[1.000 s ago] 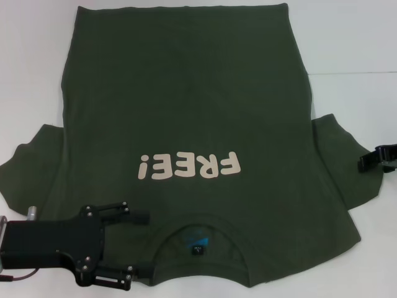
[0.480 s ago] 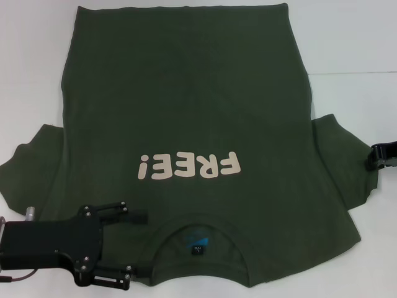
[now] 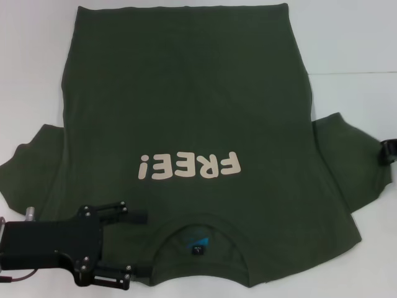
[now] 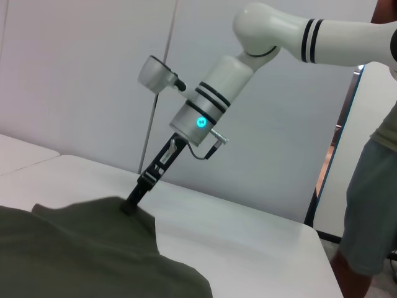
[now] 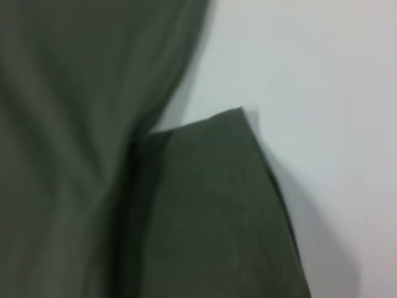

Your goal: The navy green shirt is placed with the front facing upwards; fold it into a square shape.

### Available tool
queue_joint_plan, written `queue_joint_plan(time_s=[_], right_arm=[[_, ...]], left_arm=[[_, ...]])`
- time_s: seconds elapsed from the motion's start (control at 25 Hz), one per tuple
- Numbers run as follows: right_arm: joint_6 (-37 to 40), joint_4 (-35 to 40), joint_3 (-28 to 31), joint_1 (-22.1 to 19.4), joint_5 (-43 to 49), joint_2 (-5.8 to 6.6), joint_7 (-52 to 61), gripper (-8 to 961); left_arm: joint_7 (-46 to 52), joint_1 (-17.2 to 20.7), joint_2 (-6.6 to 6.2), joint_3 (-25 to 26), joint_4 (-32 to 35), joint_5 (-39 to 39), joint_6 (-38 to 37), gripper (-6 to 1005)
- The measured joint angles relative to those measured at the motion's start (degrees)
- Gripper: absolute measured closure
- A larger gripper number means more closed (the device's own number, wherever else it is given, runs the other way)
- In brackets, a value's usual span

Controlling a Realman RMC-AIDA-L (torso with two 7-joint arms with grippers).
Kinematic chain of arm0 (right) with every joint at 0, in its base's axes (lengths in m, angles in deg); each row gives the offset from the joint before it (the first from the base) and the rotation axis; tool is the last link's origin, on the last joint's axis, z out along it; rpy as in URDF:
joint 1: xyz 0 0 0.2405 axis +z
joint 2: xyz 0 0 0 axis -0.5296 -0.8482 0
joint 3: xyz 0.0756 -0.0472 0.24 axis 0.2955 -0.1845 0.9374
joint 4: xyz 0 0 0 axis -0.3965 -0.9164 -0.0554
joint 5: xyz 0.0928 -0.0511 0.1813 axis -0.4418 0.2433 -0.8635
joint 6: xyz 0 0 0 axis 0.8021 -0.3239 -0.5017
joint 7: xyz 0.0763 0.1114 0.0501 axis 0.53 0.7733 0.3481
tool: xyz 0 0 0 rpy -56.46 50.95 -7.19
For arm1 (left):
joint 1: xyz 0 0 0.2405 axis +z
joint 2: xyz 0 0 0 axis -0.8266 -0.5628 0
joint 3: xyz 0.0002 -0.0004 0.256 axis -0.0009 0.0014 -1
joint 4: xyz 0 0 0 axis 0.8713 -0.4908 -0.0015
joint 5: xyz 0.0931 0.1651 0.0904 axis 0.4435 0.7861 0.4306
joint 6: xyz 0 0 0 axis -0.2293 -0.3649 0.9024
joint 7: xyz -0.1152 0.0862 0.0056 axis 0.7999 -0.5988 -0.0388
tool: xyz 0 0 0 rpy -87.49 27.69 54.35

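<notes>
The navy green shirt [image 3: 186, 124] lies flat on the white table [image 3: 353, 49], front up, its collar [image 3: 197, 225] nearest the robot. The left gripper [image 3: 140, 243] sits just beside the collar, fingers apart over the shoulder. The right gripper [image 3: 389, 151], mostly cut off, meets the sleeve edge; its fingers are nearly shut.

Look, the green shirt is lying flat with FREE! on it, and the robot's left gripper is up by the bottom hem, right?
Not quite. The navy green shirt does lie flat with FREE! showing, but the left gripper is by the collar, at the shoulder, not the hem. The head view shows it, fingers spread open.
</notes>
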Motion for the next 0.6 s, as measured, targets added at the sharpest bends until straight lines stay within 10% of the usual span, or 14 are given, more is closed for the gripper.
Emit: queue_joint_plan(time_s=[0.6], right_arm=[[-5.9, 3.97, -0.21, -1.13, 0.28, -0.45, -0.52, 910]], left_arm=[[0.44, 0.42, 0.24, 0.43, -0.02, -0.11, -0.05, 66]])
